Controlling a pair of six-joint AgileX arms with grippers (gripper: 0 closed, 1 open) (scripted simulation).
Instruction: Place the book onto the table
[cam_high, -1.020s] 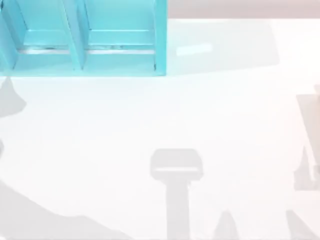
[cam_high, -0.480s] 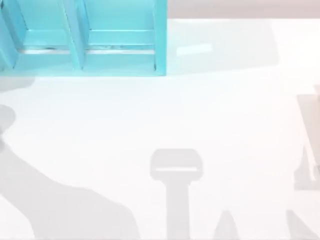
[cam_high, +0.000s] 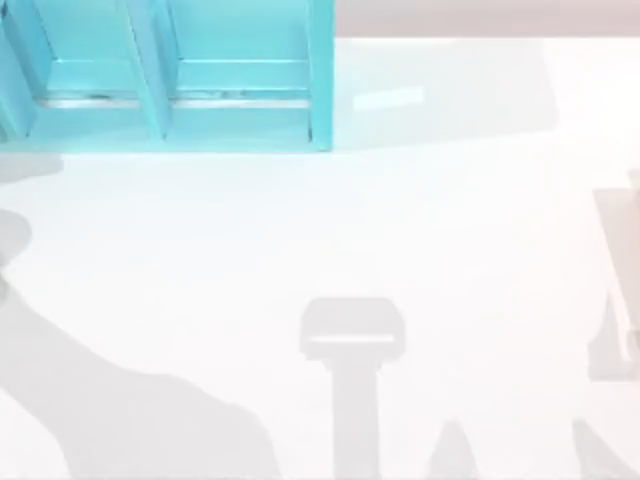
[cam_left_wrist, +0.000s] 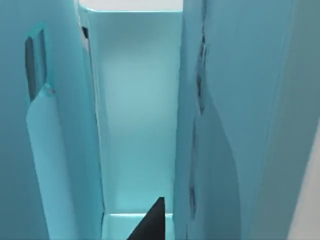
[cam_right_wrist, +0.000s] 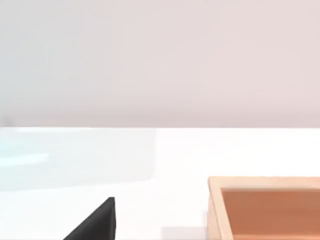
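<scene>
The table (cam_high: 450, 220) is a wide glossy white surface. The book is hidden: I cannot pick it out from the teal panels around it. In the left wrist view, a dark part of my left gripper (cam_left_wrist: 150, 226) points into a narrow teal compartment (cam_left_wrist: 137, 115) of the shelf unit, between two upright teal walls. A dark part of my right gripper (cam_right_wrist: 95, 222) hangs over bare white table in the right wrist view.
The teal shelf unit (cam_high: 320, 90) stands at the table's back left, its compartments facing forward. A low wooden box (cam_right_wrist: 265, 210) sits ahead of the right gripper. Grey shadows lie across the table's front and left (cam_high: 130, 410).
The grey shadow at the table's left has shifted toward the back, off the very front left corner. The shelf unit has not moved.
</scene>
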